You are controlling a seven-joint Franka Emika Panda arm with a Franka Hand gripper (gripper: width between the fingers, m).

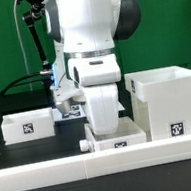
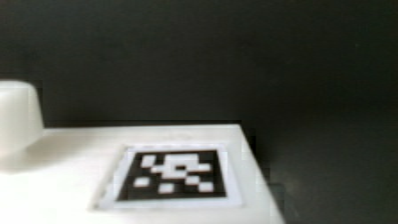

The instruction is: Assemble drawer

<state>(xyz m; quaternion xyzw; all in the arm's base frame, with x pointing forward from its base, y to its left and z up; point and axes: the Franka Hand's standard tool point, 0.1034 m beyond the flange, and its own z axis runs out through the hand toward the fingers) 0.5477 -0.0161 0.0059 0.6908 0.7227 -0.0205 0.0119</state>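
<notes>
The large white casing point(image 1: 169, 101) stands open-topped at the exterior view's right, with a tag on its front. One shallow white tray point(image 1: 27, 124) lies at the left. The second tray point(image 1: 116, 137) lies at the front middle, with its knob point(image 1: 85, 144) pointing left. My gripper point(image 1: 109, 125) comes straight down onto this tray, and its fingers are hidden behind the white hand. In the wrist view the tray's white face point(image 2: 80, 150) and its tag point(image 2: 175, 172) fill the lower part very close up. A rounded white part point(image 2: 15, 115) shows at the edge. No fingers show there.
A low white rail point(image 1: 57, 173) edges the table's front. The marker board point(image 1: 71, 109) lies behind my arm on the black table point(image 1: 23, 101). A green wall stands behind, and cables hang at the back left.
</notes>
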